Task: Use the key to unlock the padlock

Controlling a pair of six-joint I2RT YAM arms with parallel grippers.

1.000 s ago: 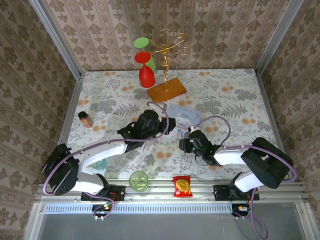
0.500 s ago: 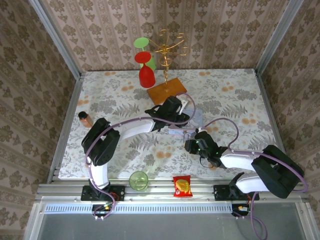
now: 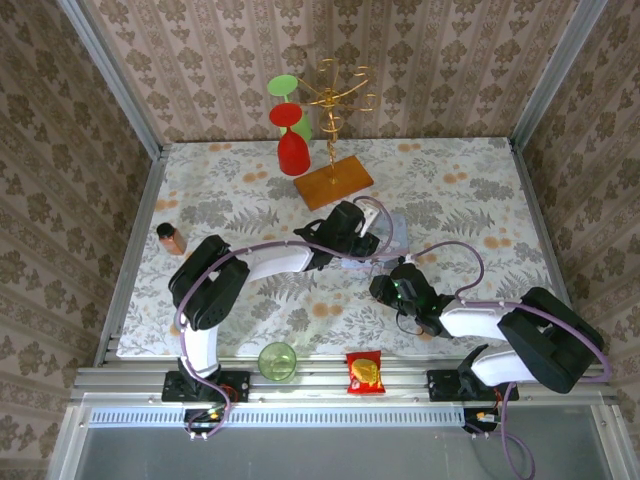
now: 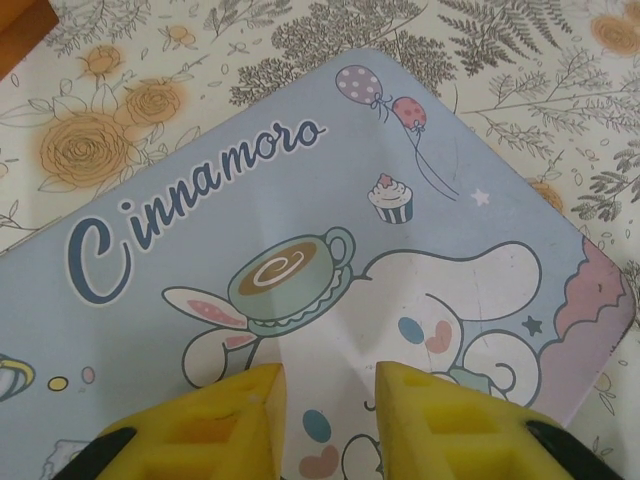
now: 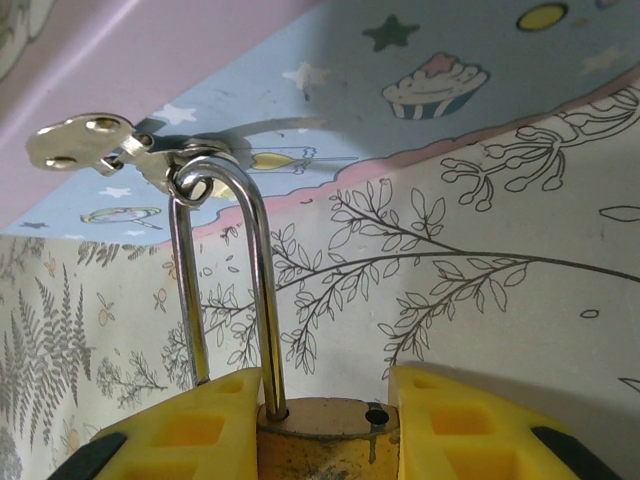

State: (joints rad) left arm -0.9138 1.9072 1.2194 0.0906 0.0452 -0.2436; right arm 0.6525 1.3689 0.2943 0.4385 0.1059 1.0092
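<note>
The brass padlock [image 5: 320, 432] is pinched between my right gripper's [image 5: 325, 388] yellow fingers [image 5: 200, 430]. Its silver shackle [image 5: 258, 270] rises to the metal hasp [image 5: 150, 160] on the pastel tin box [image 5: 300, 60] and is hooked through it. One shackle leg sits in the body; the other stands outside it, and one hole in the body is empty. The key is out of view. My left gripper [image 4: 330, 385] hovers open just over the tin box's printed lid [image 4: 200, 250], nothing between its pads. From above, the left gripper [image 3: 366, 236] is on the box [image 3: 398, 232], with the right gripper [image 3: 386, 284] just in front.
A gold wire rack [image 3: 335, 100] on a wooden base, with red and green glasses, stands at the back. A small brown bottle [image 3: 171, 238] is at the left. A green cup [image 3: 277, 360] and a red snack packet [image 3: 364, 371] lie at the near edge.
My left arm has moved its gripper a little right and down, close over the tin box lid. My right gripper has shifted a little to the right, still in front of the box.
</note>
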